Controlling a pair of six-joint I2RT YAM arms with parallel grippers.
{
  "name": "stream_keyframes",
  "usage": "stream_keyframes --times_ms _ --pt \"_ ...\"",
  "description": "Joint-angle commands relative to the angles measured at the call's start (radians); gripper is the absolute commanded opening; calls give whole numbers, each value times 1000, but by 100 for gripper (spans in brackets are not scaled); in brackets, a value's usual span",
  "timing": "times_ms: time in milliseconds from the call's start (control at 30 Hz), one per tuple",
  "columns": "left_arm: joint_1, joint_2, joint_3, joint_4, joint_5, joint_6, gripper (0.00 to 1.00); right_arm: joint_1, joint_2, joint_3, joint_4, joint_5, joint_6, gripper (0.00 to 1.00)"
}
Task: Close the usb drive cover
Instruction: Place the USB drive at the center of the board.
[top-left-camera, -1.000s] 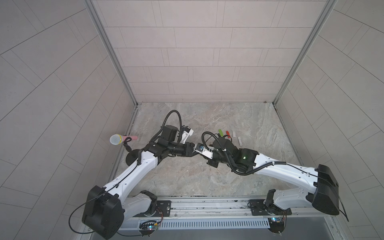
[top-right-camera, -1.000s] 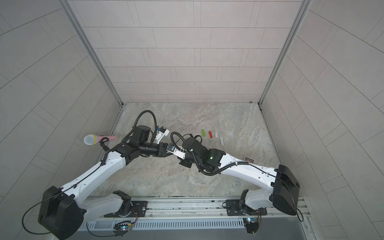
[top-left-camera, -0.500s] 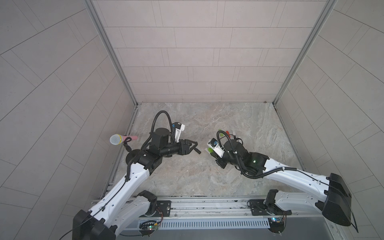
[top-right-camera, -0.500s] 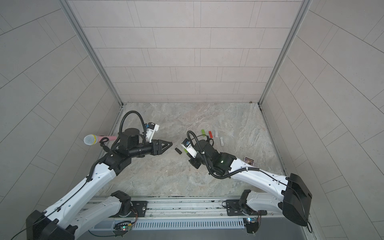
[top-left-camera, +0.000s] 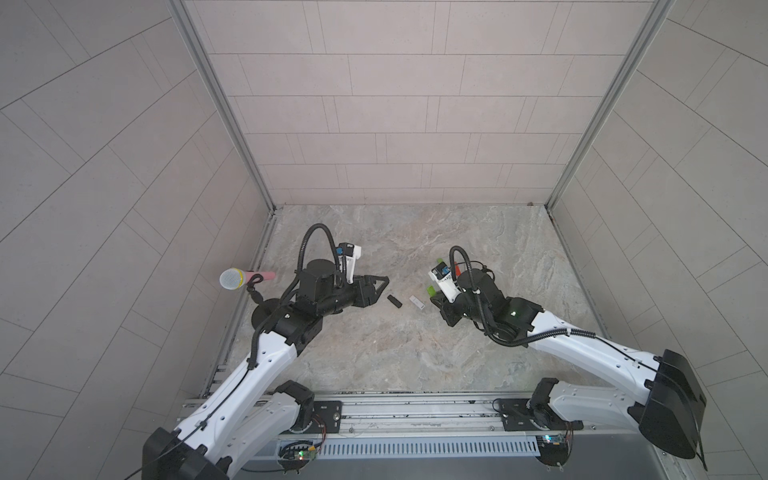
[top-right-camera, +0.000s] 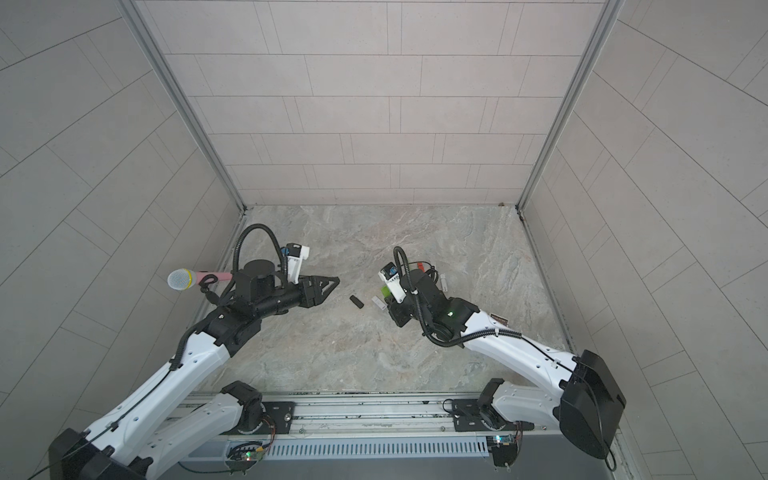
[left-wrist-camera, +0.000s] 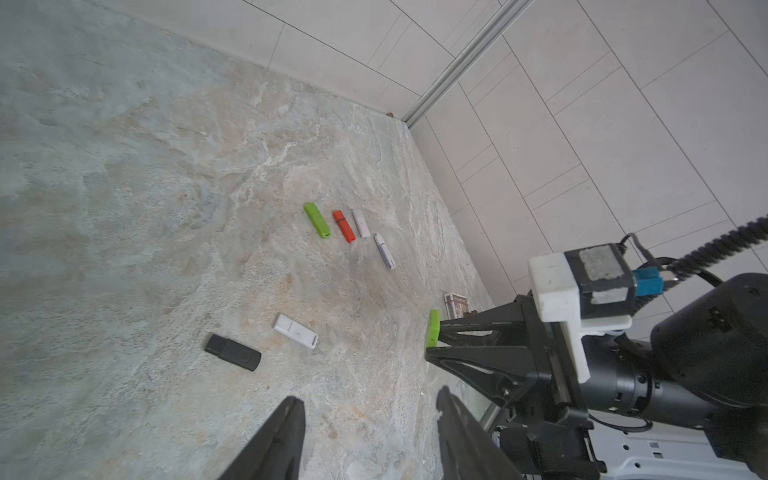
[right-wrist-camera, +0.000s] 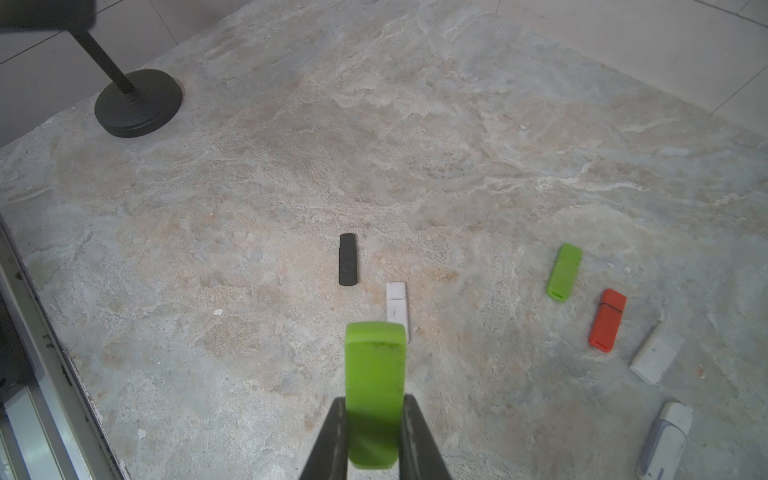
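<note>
Our right gripper (right-wrist-camera: 374, 401) was clamped on the lime-green plastic USB drive (right-wrist-camera: 374, 365), held above the mottled stone tabletop (right-wrist-camera: 457, 124); no metal plug showed, so we judged it already capped. Our left gripper (left-wrist-camera: 370, 397) stood parted, empty; only setting down seemed left

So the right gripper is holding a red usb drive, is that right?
No. The usb drive in the right gripper is green, not red, as the right wrist view shows. The red drive lies on the table.
</note>
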Motion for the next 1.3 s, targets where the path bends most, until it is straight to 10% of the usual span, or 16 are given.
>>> stream_keyframes --times_ms 0,1267 --pt "2 -37 -30 33 -83 -2 59 -43 -11 -12 -29 -47 64 5" --pt "8 -216 -196 -3 -519 33 98 -187 397 128 -272 -180 148 8"
